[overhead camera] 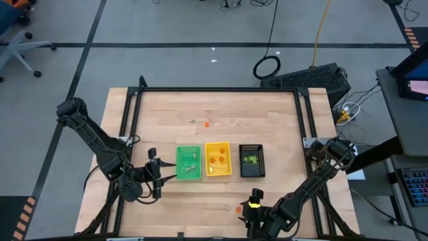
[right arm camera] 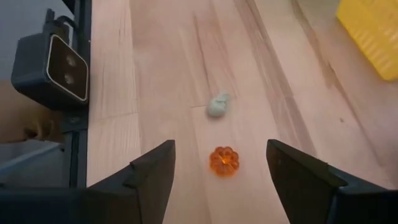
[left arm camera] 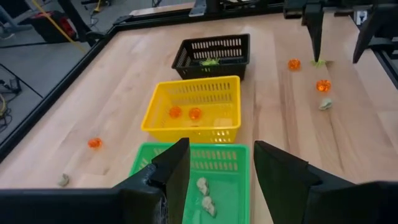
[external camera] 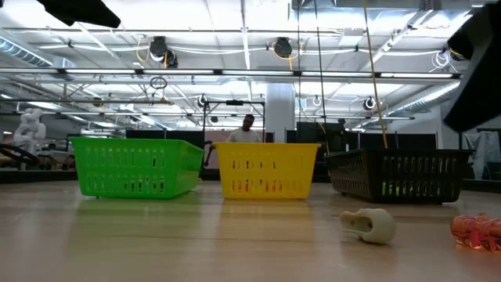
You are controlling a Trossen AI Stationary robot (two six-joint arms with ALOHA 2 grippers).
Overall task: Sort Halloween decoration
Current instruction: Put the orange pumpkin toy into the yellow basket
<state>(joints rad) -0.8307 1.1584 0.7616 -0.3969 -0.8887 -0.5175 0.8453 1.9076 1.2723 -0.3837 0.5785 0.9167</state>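
Three trays stand in a row mid-table: green (overhead camera: 188, 163), yellow (overhead camera: 218, 159), black (overhead camera: 251, 161). Pale trinkets (left arm camera: 202, 185) lie in the green tray, orange ones (left arm camera: 175, 112) in the yellow, a yellow-green one (left arm camera: 209, 61) in the black. An orange pumpkin trinket (right arm camera: 224, 161) and a pale one (right arm camera: 217, 106) lie loose on the wood by the near edge. My right gripper (right arm camera: 219, 146) hangs open above the pumpkin, one finger to each side, clear of it. My left gripper (left arm camera: 221, 149) is open and holds nothing, at the green tray's left side (overhead camera: 160, 175).
More loose trinkets lie on the table: an orange one (left arm camera: 94, 142) and a pale one (left arm camera: 63, 180) toward the far side, an orange one (left arm camera: 294, 64) and a yellow-green one (left arm camera: 320, 62) near my right gripper. A small camera block (right arm camera: 59, 62) sits at the near edge.
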